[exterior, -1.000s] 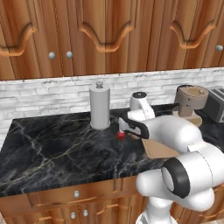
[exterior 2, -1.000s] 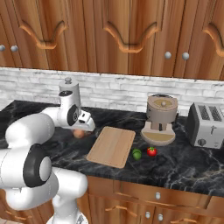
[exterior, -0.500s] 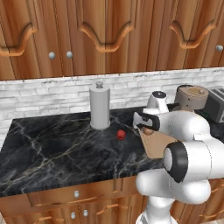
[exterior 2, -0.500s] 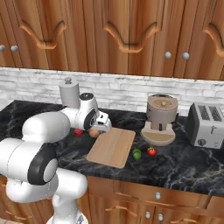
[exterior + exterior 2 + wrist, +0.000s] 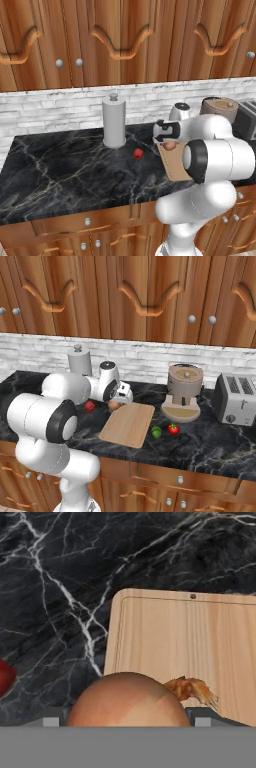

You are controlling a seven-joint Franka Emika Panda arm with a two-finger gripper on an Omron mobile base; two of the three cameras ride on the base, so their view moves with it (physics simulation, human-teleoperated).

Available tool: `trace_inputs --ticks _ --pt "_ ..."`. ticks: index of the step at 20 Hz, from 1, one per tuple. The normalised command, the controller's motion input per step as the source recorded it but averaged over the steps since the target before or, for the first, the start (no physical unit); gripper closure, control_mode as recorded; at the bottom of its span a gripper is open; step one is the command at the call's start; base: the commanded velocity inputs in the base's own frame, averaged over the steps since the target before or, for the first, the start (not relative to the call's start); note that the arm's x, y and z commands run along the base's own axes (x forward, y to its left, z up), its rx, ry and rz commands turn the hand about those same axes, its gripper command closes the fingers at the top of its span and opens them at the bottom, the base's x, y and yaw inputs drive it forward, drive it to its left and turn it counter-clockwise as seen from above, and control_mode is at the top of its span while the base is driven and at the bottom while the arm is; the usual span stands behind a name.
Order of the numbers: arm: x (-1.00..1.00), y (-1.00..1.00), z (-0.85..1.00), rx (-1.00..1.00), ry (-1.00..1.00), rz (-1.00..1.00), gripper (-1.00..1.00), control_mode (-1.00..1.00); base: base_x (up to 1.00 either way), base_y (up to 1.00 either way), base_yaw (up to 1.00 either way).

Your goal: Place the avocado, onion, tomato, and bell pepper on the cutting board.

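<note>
The claw [image 5: 118, 401] holds the smooth tan, orange-brown round onion [image 5: 129, 700] tight between its two dark tips, and the onion is up in the air, not on anything yet. In the hand view the flat light wooden cutting board with rounded corners [image 5: 200, 647] lies from about 12 to 2 o'clock of the onion, with its near corner just under and past the ball. So the onion hangs right at the board's edge, partly over the black marble counter [image 5: 55, 597], and I think the claw needs to go a little more toward 1 o'clock before it lets go. In the right base view the board's long side runs from near the claw down toward 7 o'clock. Nothing sits on the board yet. A small red round thing [image 5: 90, 405] lies on the counter at 9 o'clock of the claw, close by. The small bright green avocado [image 5: 156, 431] and another small red round thing with a green top [image 5: 173, 429] sit side by side on the counter, just past the board's far side, at about 4 o'clock of the claw. I cannot tell which red one is the tomato and which is the pepper.
</note>
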Motion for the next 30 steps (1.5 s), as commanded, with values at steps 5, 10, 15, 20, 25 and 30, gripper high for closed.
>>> trace_inputs --ticks 5,10,15,20,25,30 --pt "0.14 -0.23 -0.20 0.00 0.03 0.00 1.00 -1.00 0.00 0.00 0.00" --pt "0.01 -0.19 -0.22 0.00 0.01 0.00 1.00 -1.00 0.00 0.00 0.00" --pt "0.00 -0.12 -0.26 0.00 0.00 0.00 1.00 -1.00 0.00 0.00 0.00" --pt "0.04 -0.01 -0.11 0.00 0.00 0.00 -1.00 -1.00 0.00 0.00 0.00" --pt "0.00 -0.02 0.08 0.00 -0.02 0.00 -1.00 -1.00 0.00 0.00 0.00" --pt "0.00 -0.04 0.32 0.00 -0.01 0.00 -1.00 -1.00 0.00 0.00 0.00"
